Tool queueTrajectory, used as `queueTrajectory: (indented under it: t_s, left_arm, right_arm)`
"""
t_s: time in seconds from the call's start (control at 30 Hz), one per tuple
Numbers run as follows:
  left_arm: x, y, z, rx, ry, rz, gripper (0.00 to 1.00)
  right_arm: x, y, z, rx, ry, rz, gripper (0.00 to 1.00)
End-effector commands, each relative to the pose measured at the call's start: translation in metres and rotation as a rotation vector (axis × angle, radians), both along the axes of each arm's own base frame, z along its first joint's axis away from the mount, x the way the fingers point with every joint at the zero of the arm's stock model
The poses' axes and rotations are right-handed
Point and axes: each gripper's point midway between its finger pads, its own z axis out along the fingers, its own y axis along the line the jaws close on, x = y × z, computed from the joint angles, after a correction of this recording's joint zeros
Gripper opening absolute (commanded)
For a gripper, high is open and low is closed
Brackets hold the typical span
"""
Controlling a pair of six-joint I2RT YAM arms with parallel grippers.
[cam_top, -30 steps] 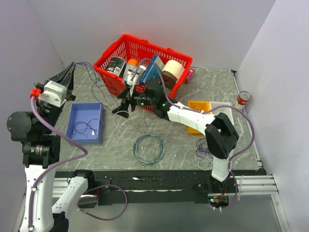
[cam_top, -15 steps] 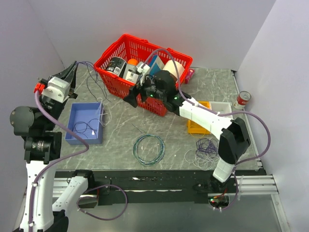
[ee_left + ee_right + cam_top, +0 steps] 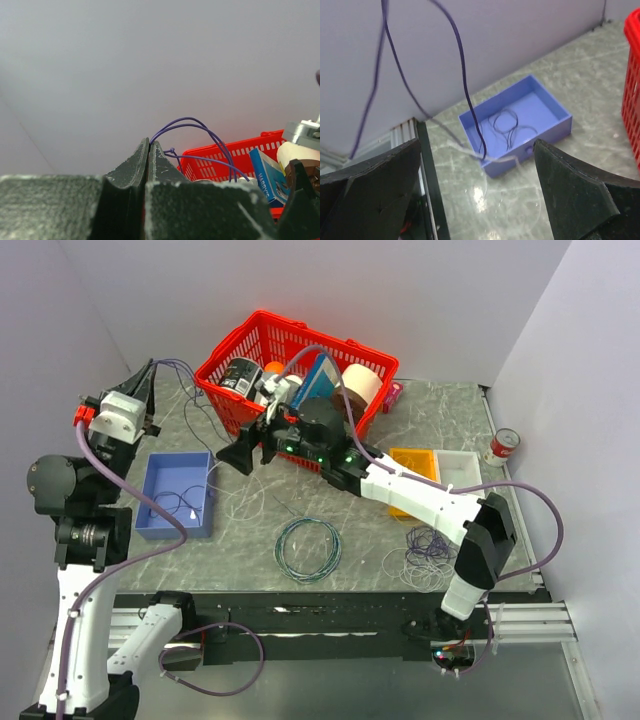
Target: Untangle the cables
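My left gripper [image 3: 150, 373] is raised at the far left, shut on a thin purple cable [image 3: 192, 398] [image 3: 200, 126]. Its tips [image 3: 149, 143] pinch the strand, which arcs down to the right end of the blue tray [image 3: 150, 512]. A pale whitish cable [image 3: 470, 150] joins it at the tray's corner and loops on the table [image 3: 236, 502]. Dark thin wires [image 3: 507, 122] lie inside the tray [image 3: 555, 127]. My right gripper [image 3: 240, 455] [image 3: 476, 146] hovers open just right of the tray, the hanging purple strand between its fingers but untouched. Another tangle of cables [image 3: 425, 552] lies front right.
A red basket [image 3: 232, 362] full of goods stands at the back, right behind the right arm. A teal ring of cable [image 3: 308, 548] lies front centre. An orange tray [image 3: 415, 462], a white tray [image 3: 462, 466] and a can [image 3: 505, 443] sit at the right.
The right arm has risen and turned a little at the basket front, still open. The left gripper has barely moved with the purple cable.
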Motion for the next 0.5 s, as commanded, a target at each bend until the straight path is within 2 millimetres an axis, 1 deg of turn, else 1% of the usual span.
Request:
queueTrajectory:
  t_s: [0.0,0.03,0.07,0.1,0.13,0.17,0.2,0.23,0.3,0.33,0.4,0.47]
  left_arm:
    - [-0.010,-0.005,0.013,-0.010,-0.047,-0.036,0.01]
    - [-0.014,-0.011,0.013,0.003,-0.050,-0.065,0.01]
    - [-0.016,-0.013,0.014,0.003,-0.049,-0.077,0.01]
    - [-0.018,-0.015,0.014,0.008,-0.046,-0.094,0.01]
    - [-0.023,-0.019,0.017,0.017,-0.054,-0.114,0.01]
    - [-0.025,-0.021,0.018,0.015,-0.055,-0.127,0.01]
    - [-0.027,-0.022,0.019,0.015,-0.056,-0.136,0.01]
    - [-0.030,-0.023,0.023,0.014,-0.064,-0.146,0.01]
    - [-0.034,-0.027,0.026,0.015,-0.070,-0.170,0.01]
    - [-0.037,-0.028,0.029,0.016,-0.077,-0.176,0.01]
    - [-0.040,-0.029,0.033,0.010,-0.084,-0.186,0.01]
    - [-0.040,-0.029,0.035,0.007,-0.093,-0.192,0.01]
  right_arm:
    - [-0.011,-0.014,0.026,0.112,-0.187,0.150,1.00]
    - [-0.018,-0.017,0.034,0.147,-0.283,0.209,1.00]
    - [-0.025,-0.022,0.020,0.121,-0.361,0.260,1.00]
    - [-0.032,-0.027,0.015,0.117,-0.406,0.330,1.00]
    - [-0.031,-0.027,0.009,0.097,-0.449,0.351,0.99]
    - [-0.030,-0.027,0.004,0.080,-0.450,0.374,0.99]
    - [-0.025,-0.028,0.001,0.066,-0.447,0.384,1.00]
    - [-0.025,-0.024,0.002,0.067,-0.442,0.420,1.00]
    - [-0.017,-0.023,0.001,0.069,-0.429,0.421,0.98]
    - [-0.009,-0.022,-0.004,0.072,-0.412,0.408,0.98]
    - [-0.003,-0.018,0.001,0.095,-0.427,0.397,0.97]
    - [-0.001,-0.010,0.001,0.118,-0.390,0.417,0.96]
